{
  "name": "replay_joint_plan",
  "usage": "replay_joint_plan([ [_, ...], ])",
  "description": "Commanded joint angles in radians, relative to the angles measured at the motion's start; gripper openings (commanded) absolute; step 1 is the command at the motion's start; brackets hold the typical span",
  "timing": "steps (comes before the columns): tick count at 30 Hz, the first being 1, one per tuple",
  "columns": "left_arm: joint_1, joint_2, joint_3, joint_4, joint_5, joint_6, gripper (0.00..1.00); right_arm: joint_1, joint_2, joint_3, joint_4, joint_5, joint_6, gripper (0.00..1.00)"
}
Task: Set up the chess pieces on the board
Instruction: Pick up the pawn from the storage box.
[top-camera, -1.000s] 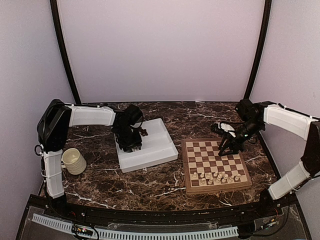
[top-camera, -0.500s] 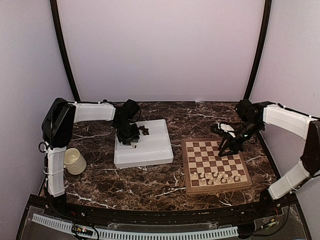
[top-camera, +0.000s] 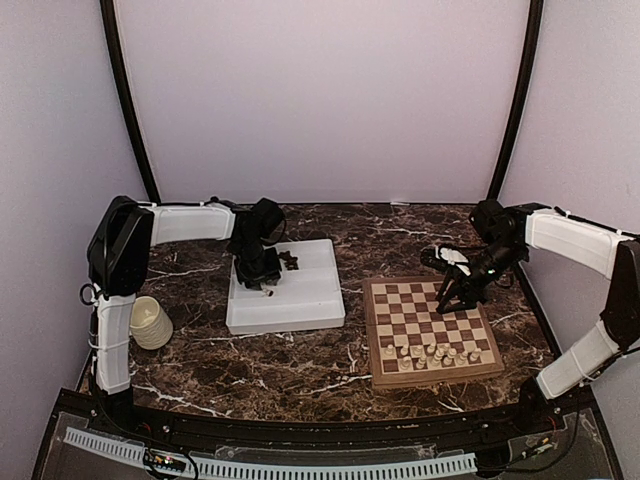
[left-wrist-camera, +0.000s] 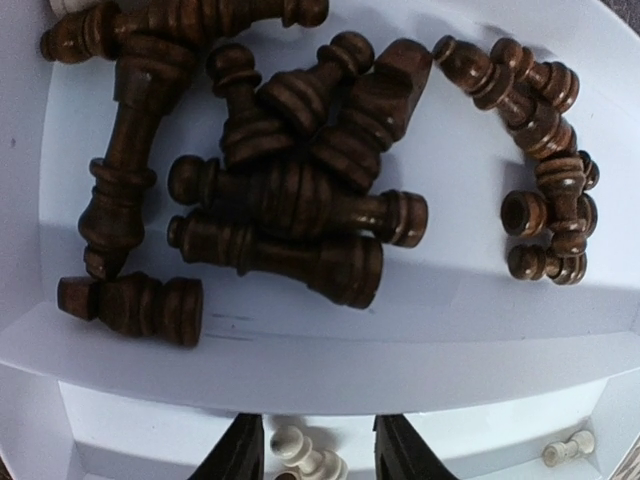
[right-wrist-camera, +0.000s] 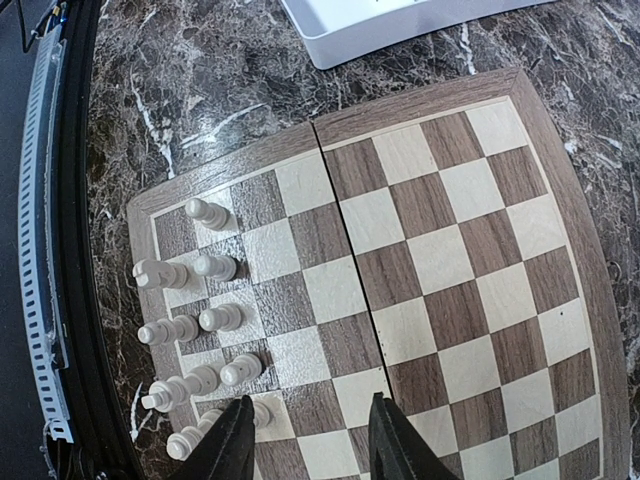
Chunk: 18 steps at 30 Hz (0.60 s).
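The board (top-camera: 431, 325) lies right of centre, with several cream-white chess pieces (top-camera: 430, 353) standing on its two near rows. My right gripper (top-camera: 452, 297) hovers open over the far half of the board (right-wrist-camera: 450, 250), the white pieces (right-wrist-camera: 215, 265) on its near side and nothing between its fingers. My left gripper (top-camera: 262, 280) hangs open low over the white tray (top-camera: 300, 305). A cream pawn (left-wrist-camera: 292, 443) lies loose between its fingers, close to the left finger (left-wrist-camera: 240, 458). Beyond a divider, several dark brown pieces (left-wrist-camera: 290, 200) lie in a heap.
A cream ribbed mug (top-camera: 148, 322) stands at the near left by the left arm's base. Another white piece (left-wrist-camera: 565, 447) lies in the same tray compartment as the pawn. The tray's corner (right-wrist-camera: 380, 25) sits just past the board's left edge. Dark marbled table surrounds both.
The tray has swung from a skewed angle to lie square, and my left gripper has moved back over its far-left part. The right arm has not moved.
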<state>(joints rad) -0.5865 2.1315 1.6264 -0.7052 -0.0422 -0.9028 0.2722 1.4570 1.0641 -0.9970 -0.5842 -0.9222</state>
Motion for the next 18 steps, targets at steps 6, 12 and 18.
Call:
replay_joint_plan([
  [6,-0.037,-0.061,-0.084,-0.015,0.031,-0.039,0.39,0.007,0.008,-0.009,-0.008,-0.005,-0.001,0.4],
  [12,-0.051,-0.061,-0.081,-0.019,0.037,-0.036,0.32,0.009,0.004,-0.009,-0.015,0.0,0.0,0.4],
  [18,-0.051,-0.044,-0.063,0.032,0.04,0.004,0.23,0.012,0.006,-0.003,-0.019,0.002,0.005,0.4],
])
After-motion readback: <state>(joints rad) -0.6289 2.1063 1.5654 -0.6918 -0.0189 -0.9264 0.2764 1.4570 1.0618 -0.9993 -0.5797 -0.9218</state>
